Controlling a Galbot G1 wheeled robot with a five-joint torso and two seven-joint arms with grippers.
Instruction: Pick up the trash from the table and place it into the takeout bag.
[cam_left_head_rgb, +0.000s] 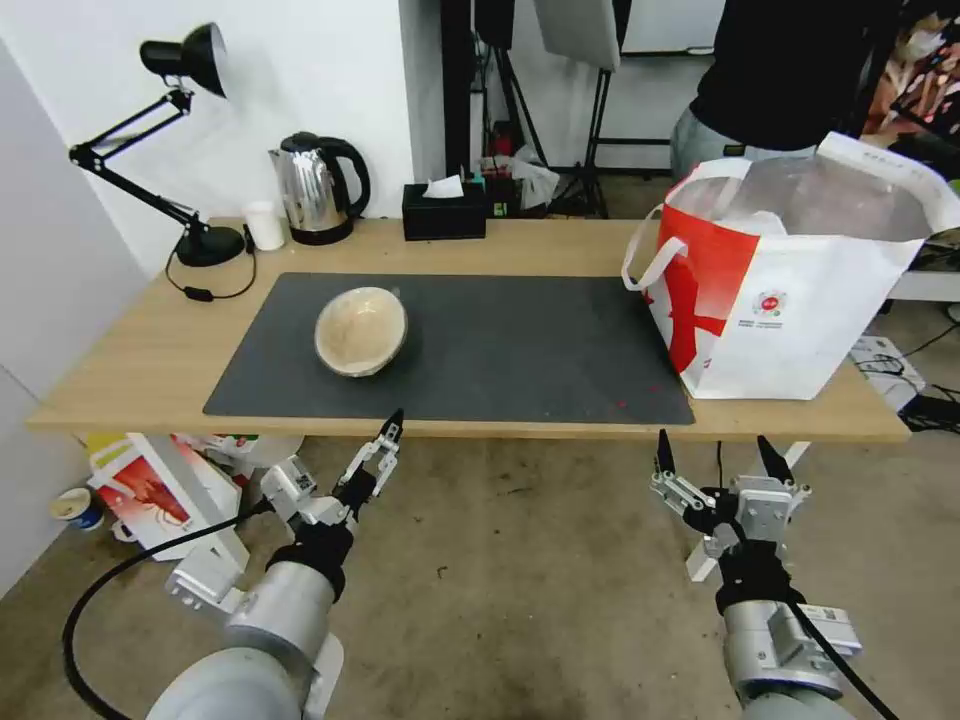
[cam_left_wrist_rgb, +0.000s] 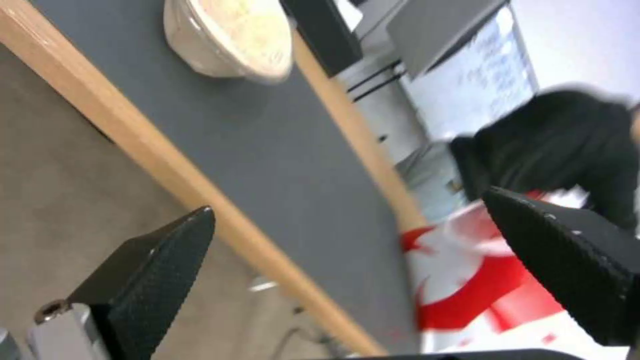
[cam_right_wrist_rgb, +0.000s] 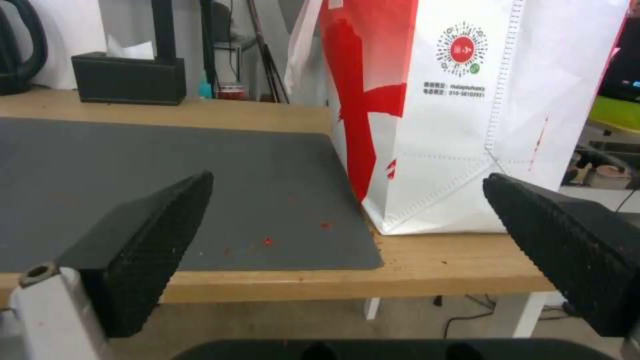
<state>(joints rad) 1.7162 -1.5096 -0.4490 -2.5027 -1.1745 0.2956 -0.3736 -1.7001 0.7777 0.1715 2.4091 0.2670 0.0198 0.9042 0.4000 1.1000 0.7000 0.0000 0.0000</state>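
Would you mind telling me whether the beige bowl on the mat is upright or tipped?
Tipped: the beige bowl leans on the mat, its opening tilted toward the robot.

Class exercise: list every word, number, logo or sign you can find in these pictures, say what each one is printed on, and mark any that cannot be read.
No text here can be quoted with certainty.
Takeout bag: a round red logo inside a dotted ring; no words readable in it.
Takeout bag, below the logo: two small printed lines, one seemingly a number; too small to read.
Beige bowl, table: no text visible.
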